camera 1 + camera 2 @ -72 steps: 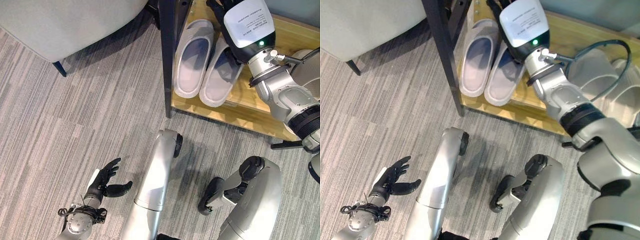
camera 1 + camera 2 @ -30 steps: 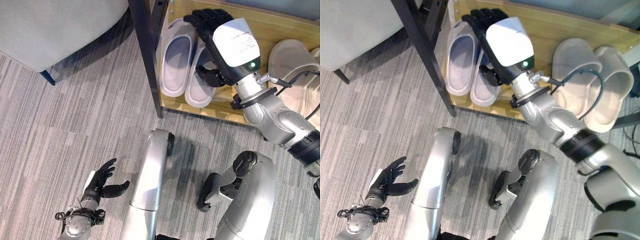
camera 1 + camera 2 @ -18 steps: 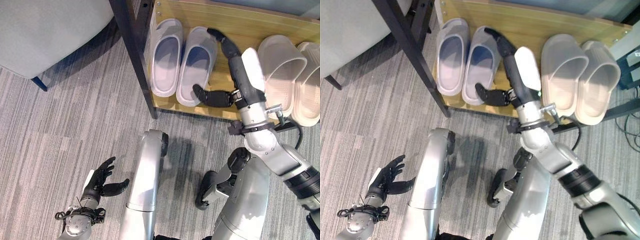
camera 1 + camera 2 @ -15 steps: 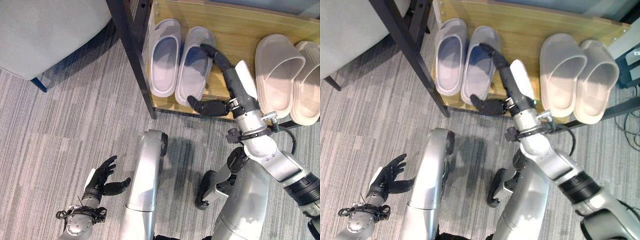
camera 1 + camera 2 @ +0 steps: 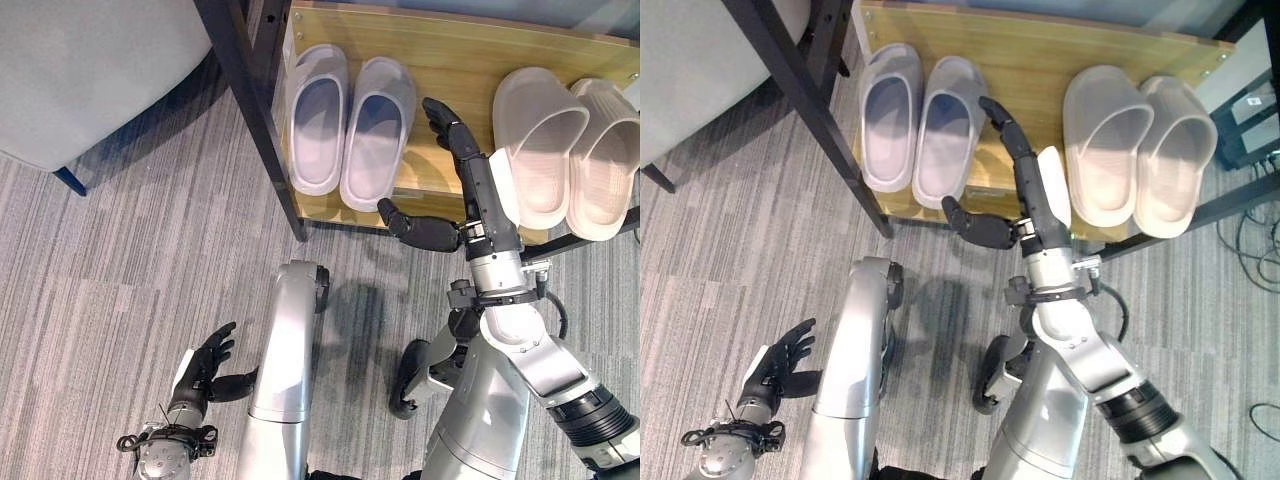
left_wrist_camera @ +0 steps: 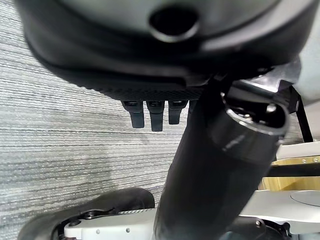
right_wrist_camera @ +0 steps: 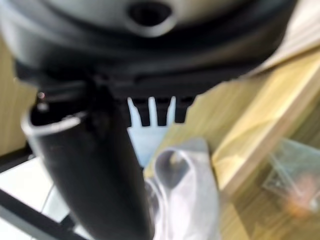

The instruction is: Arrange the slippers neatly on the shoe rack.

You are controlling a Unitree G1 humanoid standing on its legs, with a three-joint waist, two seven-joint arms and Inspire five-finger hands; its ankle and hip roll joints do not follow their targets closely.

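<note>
A wooden shoe rack (image 5: 450, 45) with a black metal frame (image 5: 255, 110) stands at the far side of a grey striped carpet (image 5: 110, 270), its low shelf holding two pairs of slippers. At the shelf's left end a pair of pale lavender slippers (image 5: 350, 125) lies side by side, the two touching along their inner edges, toes toward the far side and heels at the shelf's near edge. At the right end a pair of beige slippers (image 5: 570, 150) lies the same way, also touching each other, the rightmost one reaching the shelf's right edge. A bare stretch of wood separates the two pairs. The robot's right hand (image 5: 455, 185) hangs over that bare stretch, between the pairs and nearer the lavender one, fingers (image 5: 440, 115) extended toward the far side and thumb (image 5: 410, 228) spread out toward the left above the shelf's near edge; it is released and grasps nothing, with no slipper in contact. The left hand (image 5: 205, 365) is low at the near left, over the carpet and well apart from the rack, its fingers loosely spread and relaxed, holding nothing. At the far left, beyond the rack's black post, part of a grey upholstered seat (image 5: 90, 70) on a dark leg (image 5: 68, 180) stands on the carpet.
</note>
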